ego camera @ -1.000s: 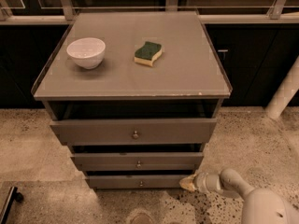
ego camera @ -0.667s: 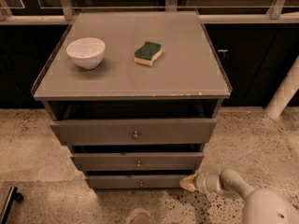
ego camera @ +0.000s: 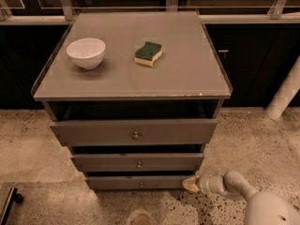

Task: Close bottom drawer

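Unchanged: white gripper (ego camera: pixel 191 184), apparently pinched shut, at right end of slim grey-brown bottom drawer (ego camera: pixel 140 183), below front-right corner of grey table (ego camera: pixel 187 74); closing pending.

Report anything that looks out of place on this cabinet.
All three drawers sit ajar, dark gaps above each front: top drawer, middle drawer, bottom drawer. The gripper sits at the bottom drawer's right end. Nothing spilled.

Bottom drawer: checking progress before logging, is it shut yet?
Not fully, it seems: the bottom drawer shows a dark gap above its front. The claw sits at its right end.
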### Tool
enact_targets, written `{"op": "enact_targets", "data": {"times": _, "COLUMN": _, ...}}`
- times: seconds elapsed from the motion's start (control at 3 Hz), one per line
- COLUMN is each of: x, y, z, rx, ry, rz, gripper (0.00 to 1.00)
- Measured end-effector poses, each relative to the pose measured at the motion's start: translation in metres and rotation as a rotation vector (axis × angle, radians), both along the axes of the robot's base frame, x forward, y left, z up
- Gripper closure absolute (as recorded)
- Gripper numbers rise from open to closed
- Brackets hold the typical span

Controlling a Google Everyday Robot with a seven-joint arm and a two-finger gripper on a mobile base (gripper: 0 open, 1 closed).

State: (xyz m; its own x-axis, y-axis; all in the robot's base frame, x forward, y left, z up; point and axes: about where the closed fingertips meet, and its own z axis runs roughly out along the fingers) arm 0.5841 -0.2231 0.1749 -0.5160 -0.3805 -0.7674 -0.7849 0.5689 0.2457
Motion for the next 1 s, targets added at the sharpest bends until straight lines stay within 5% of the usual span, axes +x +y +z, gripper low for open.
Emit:
{"op": "enact_targets", "data": {"times": 0.67, "x": 0.0, "y": 0.0, "z": 0.0, "rx": 0.0, "ry": 0.0, "rz": 0.0, "gripper": 0.7}}
{"op": "enact_targets", "data": {"times": 1.0, "x": -0.017, "y": -0.006, "z": 0.001, "rx": -0.009, "ry": 0.032, "rz": -0.003, "gripper": 0.47}}
